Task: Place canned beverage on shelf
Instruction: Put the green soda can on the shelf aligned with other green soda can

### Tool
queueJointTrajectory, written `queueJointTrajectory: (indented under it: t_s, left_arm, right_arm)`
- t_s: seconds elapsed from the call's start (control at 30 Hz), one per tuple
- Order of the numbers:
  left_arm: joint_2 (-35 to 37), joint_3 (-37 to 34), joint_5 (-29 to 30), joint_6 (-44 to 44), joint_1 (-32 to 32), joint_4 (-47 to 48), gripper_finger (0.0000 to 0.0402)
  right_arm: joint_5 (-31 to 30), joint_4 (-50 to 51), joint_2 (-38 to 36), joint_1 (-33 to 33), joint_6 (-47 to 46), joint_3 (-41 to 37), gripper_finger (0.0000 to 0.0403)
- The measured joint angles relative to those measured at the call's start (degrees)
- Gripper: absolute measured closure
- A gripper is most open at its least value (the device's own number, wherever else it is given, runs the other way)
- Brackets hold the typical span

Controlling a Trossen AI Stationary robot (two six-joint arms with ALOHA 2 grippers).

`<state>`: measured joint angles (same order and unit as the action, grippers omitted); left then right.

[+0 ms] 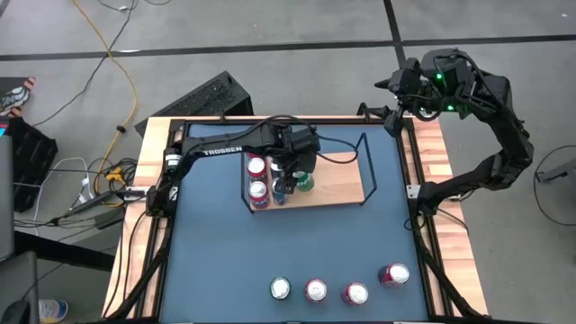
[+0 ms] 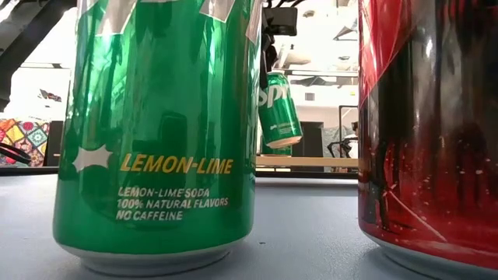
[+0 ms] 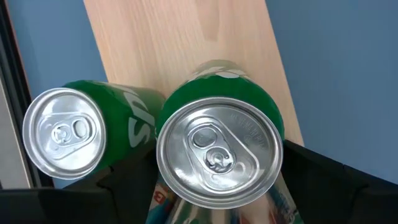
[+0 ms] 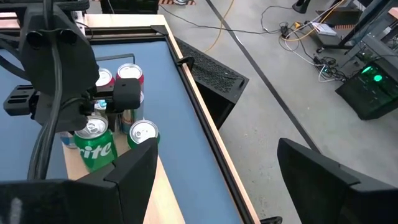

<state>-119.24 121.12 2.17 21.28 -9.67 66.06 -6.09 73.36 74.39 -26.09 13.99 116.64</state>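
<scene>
- Dark-blue surface point(image 1: 270, 252) with a light-wood rim.
- Nearest the low camera: four upright cans in a row along the front edge, among them a green lemon-lime can point(image 2: 156, 132) and a red can point(image 2: 432, 128).
- Farther back: the shelf point(image 1: 333, 184), a light-wood board with black wire end frames, carrying a column of red-topped cans point(image 1: 257, 178) at its left end, with blue cans beside them.
- Left gripper point(image 1: 301, 175) over the shelf, fingers spread either side of a tilted green can point(image 3: 217, 149); grip not certain. Another green can point(image 3: 68, 134) just beside it.
- Right gripper point(image 4: 217, 168) raised off the back right corner, fingers apart, holding nothing.
</scene>
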Motion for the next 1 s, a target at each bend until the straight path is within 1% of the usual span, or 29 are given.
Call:
queueJointTrajectory:
  t_s: [0.17,0.37,0.5,0.6,0.83,1.0]
  left_arm:
    - [0.0,0.0,0.2,0.1,0.0,-0.1,0.0096]
    - [0.0,0.0,1.3,0.6,0.0,-1.6,0.0094]
    - [0.0,0.0,0.9,0.5,0.0,-2.9,0.0093]
    - [0.0,0.0,-0.5,0.4,0.0,-3.5,0.0093]
    - [0.0,0.0,-0.4,0.0,0.0,-6.9,0.0093]
    - [0.0,0.0,-0.4,-0.1,0.0,-7.1,0.0093]
  right_arm:
    - [0.0,0.0,0.0,0.0,0.0,0.0,0.0085]
    - [0.0,0.0,0.0,0.0,0.0,0.0,0.0085]
    - [0.0,0.0,0.0,0.0,0.0,0.0,0.0085]
    - [0.0,0.0,0.0,0.0,0.0,0.0,0.0085]
    - [0.1,0.0,0.0,0.0,0.0,0.0,0.0085]
    - [0.1,0.0,0.0,0.0,-0.1,0.0,0.0085]
